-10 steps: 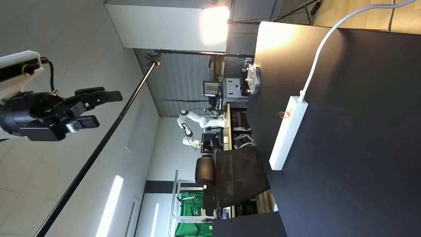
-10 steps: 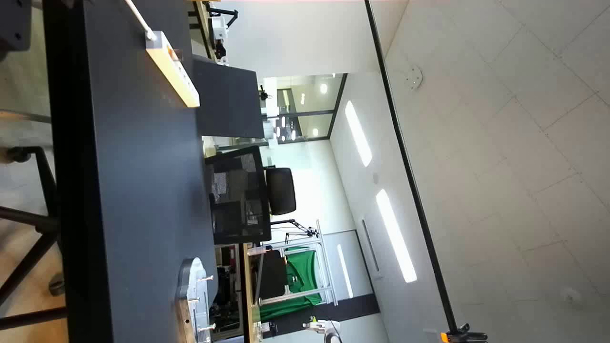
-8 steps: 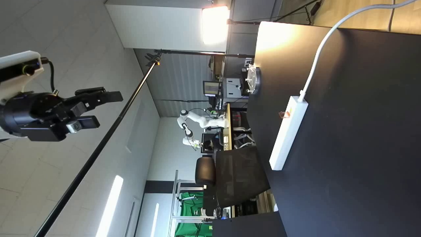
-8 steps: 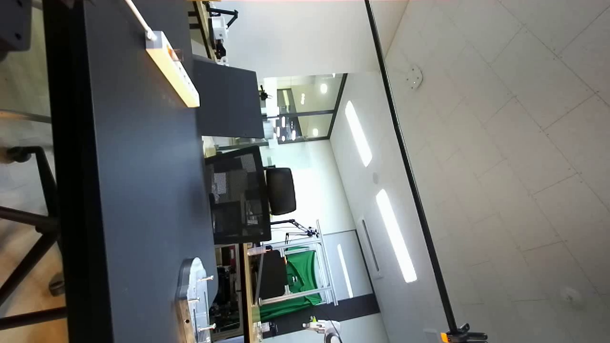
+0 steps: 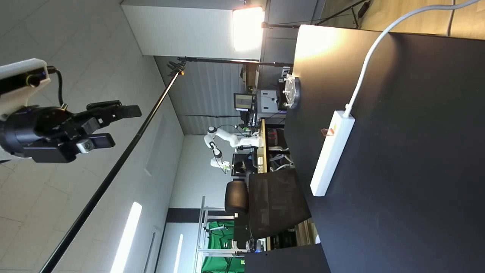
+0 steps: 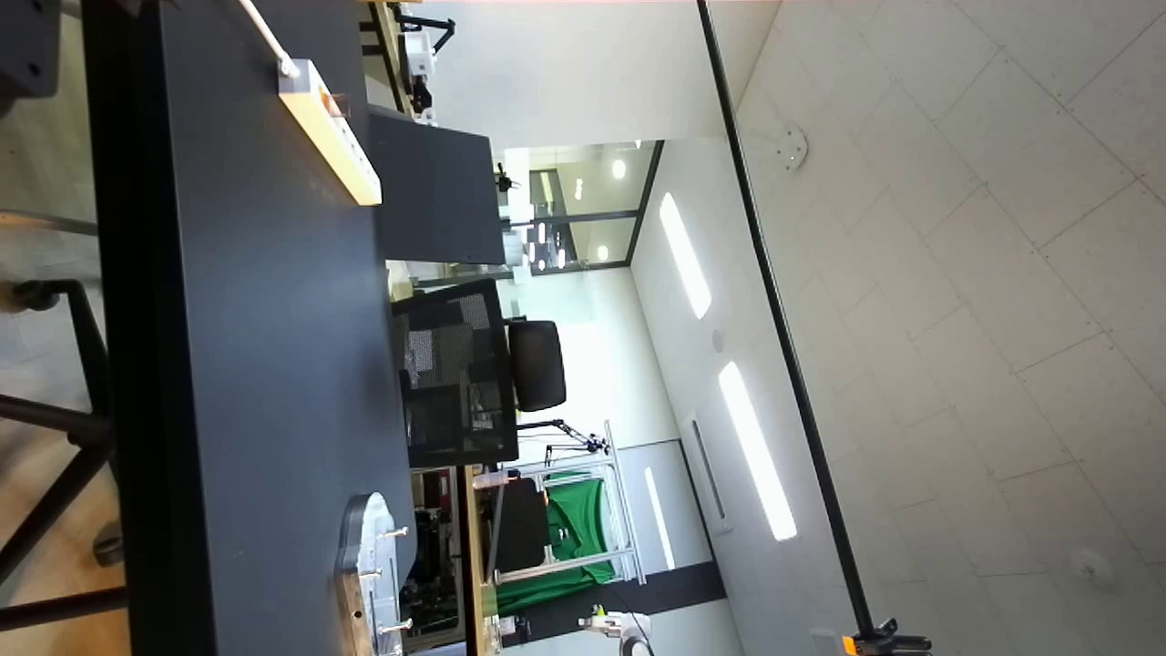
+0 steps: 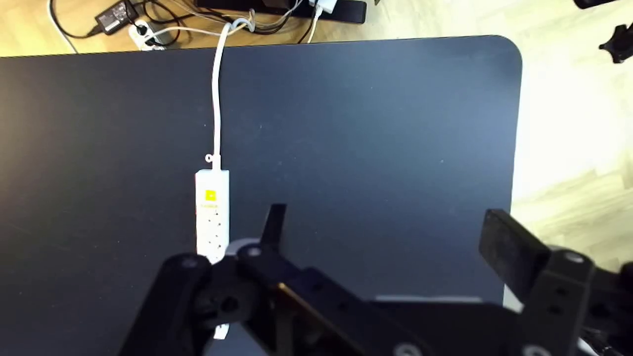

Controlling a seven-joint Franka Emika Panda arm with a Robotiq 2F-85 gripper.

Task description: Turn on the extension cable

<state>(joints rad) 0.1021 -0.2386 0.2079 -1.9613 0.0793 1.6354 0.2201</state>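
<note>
Black jaws nearest, low in the wrist view: spread wide, fingertips [image 7: 514, 247] well apart, nothing held. In an exterior view they hang well above the counter [image 5: 398, 170]. Below them, white extension cable [image 7: 212, 222] lying on the counter, between eight and nine o'clock from the wrist view's middle, length running twelve to six, lower part mostly hidden by the jaws. Upper end bears a yellow square [image 7: 211, 195]; cord [image 7: 216, 109] heads to twelve, crossing the counter's edge. Farthest, at ten o'clock: black adapter [image 7: 116, 16] on wood-toned floor [image 7: 27, 32].
</note>
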